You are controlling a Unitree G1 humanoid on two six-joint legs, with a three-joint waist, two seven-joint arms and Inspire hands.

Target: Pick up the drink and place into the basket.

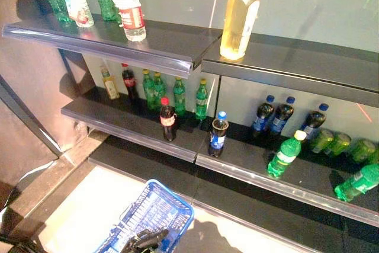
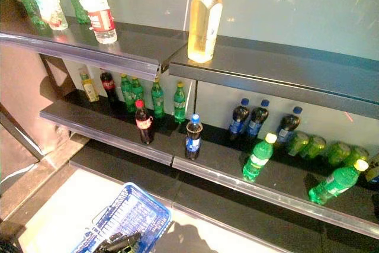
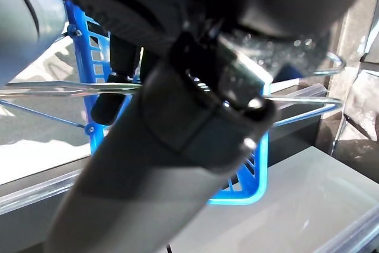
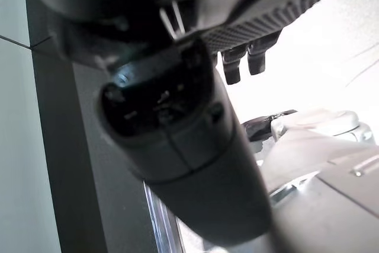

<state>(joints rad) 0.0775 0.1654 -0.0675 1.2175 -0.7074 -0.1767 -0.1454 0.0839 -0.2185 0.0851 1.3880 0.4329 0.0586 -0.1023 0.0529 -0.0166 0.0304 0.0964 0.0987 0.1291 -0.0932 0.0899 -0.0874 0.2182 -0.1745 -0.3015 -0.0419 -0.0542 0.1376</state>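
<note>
Drinks stand on dark shelves [image 1: 136,125]. On the middle shelf's front, a dark cola bottle with a red cap [image 1: 168,119] stands beside a dark bottle with a blue cap [image 1: 218,134]. A green bottle [image 1: 286,153] leans to their right. My left hand [image 1: 145,240] is shut on the thin wire handles [image 3: 59,87] of the blue basket [image 1: 154,213], which hangs low in front of the shelves and looks empty. My right hand [image 4: 177,146] hangs beside the shelf's edge with relaxed fingers [image 4: 234,66] and holds nothing.
A tall yellow bottle [image 1: 240,16] and clear and green bottles [image 1: 127,4] stand on the top shelf. Green bottles [image 1: 177,94] stand at the middle shelf's back, dark blue-capped bottles [image 1: 272,114] further right, green drinks [image 1: 343,146] standing at the far right. A pale floor [image 1: 77,211] lies below.
</note>
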